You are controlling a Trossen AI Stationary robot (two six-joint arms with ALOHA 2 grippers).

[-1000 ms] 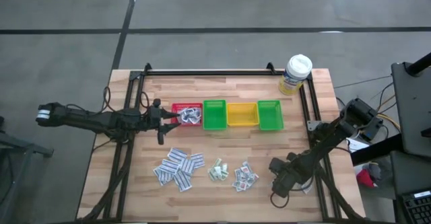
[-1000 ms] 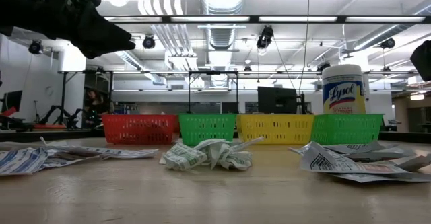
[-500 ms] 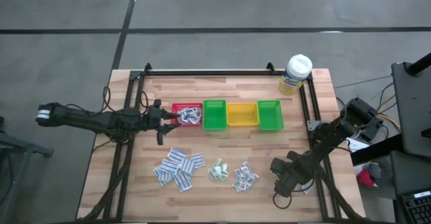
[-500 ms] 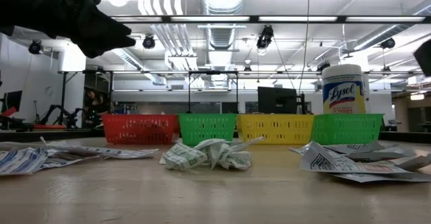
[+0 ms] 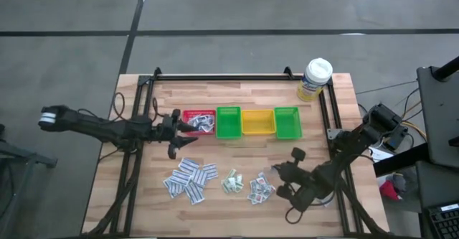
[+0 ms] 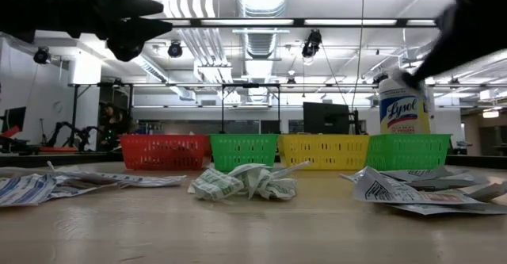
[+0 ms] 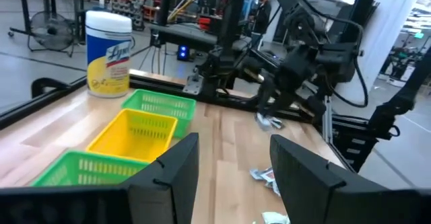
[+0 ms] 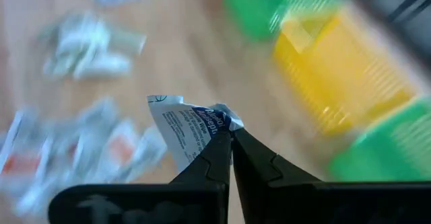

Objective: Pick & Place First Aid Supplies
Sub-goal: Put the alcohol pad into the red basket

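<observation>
Nearest the table's (image 5: 337, 95) front edge, three piles of white packets (image 5: 191, 179) sit, strips pointing various ways. Just right of them the right gripper (image 8: 231, 138) is pinched tight on one blue-printed packet (image 8: 190, 130), which stands up from its tips. Farther back, the left gripper (image 7: 231, 163), fingers spread and holding nothing, hangs beside the red bin (image 5: 199, 121).

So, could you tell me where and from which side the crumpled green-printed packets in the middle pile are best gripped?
Grip a raised fold of the crumpled green-printed packets, coming straight down from above. They stand up off the table in a loose heap, unlike the flat packets either side, so the folds likely offer an edge to pinch.
</observation>
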